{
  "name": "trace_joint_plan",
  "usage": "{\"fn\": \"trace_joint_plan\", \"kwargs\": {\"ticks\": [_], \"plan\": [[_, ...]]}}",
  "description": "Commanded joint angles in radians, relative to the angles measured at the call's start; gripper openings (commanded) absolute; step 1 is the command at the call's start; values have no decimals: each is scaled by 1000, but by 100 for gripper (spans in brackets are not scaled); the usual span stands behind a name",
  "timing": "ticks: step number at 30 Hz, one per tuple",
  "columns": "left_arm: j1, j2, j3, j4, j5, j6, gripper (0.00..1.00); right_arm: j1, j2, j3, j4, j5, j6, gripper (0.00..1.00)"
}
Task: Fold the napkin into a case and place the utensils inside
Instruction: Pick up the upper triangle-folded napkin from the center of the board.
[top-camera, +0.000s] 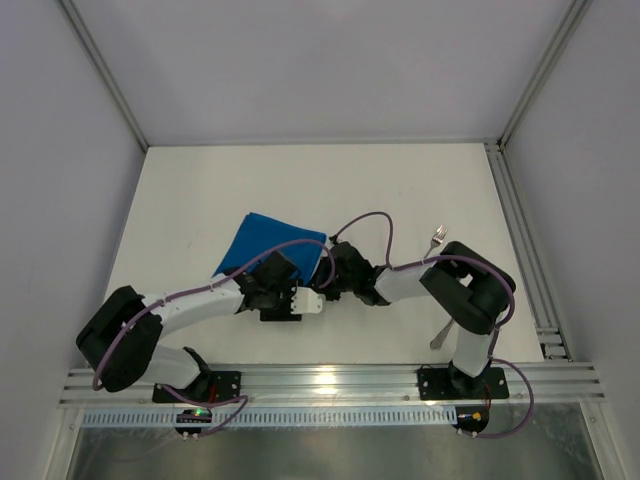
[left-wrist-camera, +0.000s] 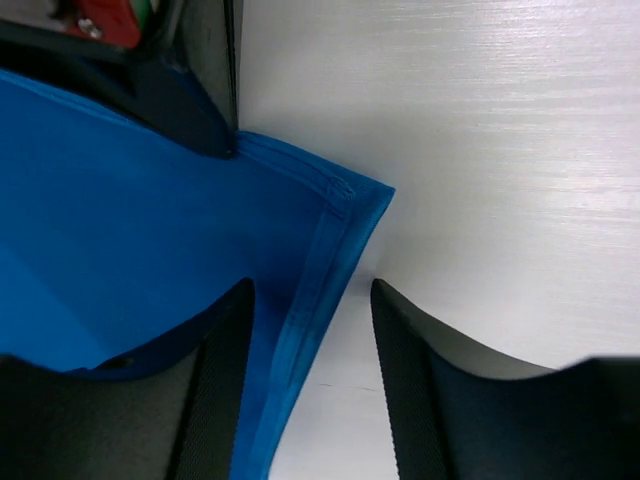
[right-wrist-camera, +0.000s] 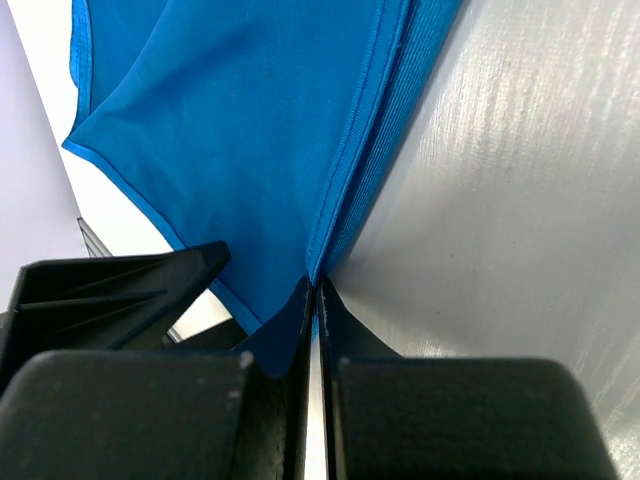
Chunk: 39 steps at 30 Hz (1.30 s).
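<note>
Top external view: the napkin (top-camera: 268, 246), a bright blue cloth, lies flat near the middle of the white table (top-camera: 200, 200), turned so that one corner points toward the arms. Both arms bend inward and meet at its near edge. A fork (top-camera: 437, 237) lies on the table to the right of the cloth, well apart from it, tines pointing away from the bases. A second silver utensil (top-camera: 439, 336) lies nearer the bases, partly hidden by the right arm; its type cannot be told.

Left wrist view: the left gripper (left-wrist-camera: 310, 330) is spread at a corner of the napkin. The hemmed edge runs through the gap between its fingers (left-wrist-camera: 215, 400), one over the cloth and the other over bare table.

Right wrist view: the right gripper (right-wrist-camera: 315, 300) has its fingers pressed together on the napkin's stitched hem, pinching it close to the table.
</note>
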<state>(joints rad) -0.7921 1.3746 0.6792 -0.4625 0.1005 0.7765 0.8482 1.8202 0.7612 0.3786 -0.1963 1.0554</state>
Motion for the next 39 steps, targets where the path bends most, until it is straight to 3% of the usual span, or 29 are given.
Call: {"fn": "trace_joint_plan", "kwargs": {"ticks": [1,5,6,11,14,15,17,22,25,29,39], "plan": [[-4,41,-44,59,-36,29,51,-8,-18,30,11,-5,-18,4],[-6,63,-46,70,-41,27,36,-9,-22,30,3,-8,-21,4],[-6,69,-46,76,-41,21,27,-11,-28,29,0,-8,-23,4],[-6,61,-43,100,-53,-34,20,-15,-41,29,-7,-3,-25,4],[-6,47,-26,99,-50,-72,2,-17,-55,29,-20,-5,-28,4],[-6,38,-21,88,-42,-82,0,-20,-58,27,-27,-6,-26,4],[-6,27,0,71,-33,-98,0,-21,-76,26,-35,-5,-14,10],[-6,-2,28,35,10,-152,0,-29,-140,-16,-73,17,38,42],[-4,-22,43,19,27,-167,0,-29,-168,-57,-70,14,100,52],[-4,-37,71,-1,41,-192,0,-20,-177,-143,32,26,198,56],[-4,-40,97,-15,70,-227,0,29,-142,-169,143,77,282,58]]}}
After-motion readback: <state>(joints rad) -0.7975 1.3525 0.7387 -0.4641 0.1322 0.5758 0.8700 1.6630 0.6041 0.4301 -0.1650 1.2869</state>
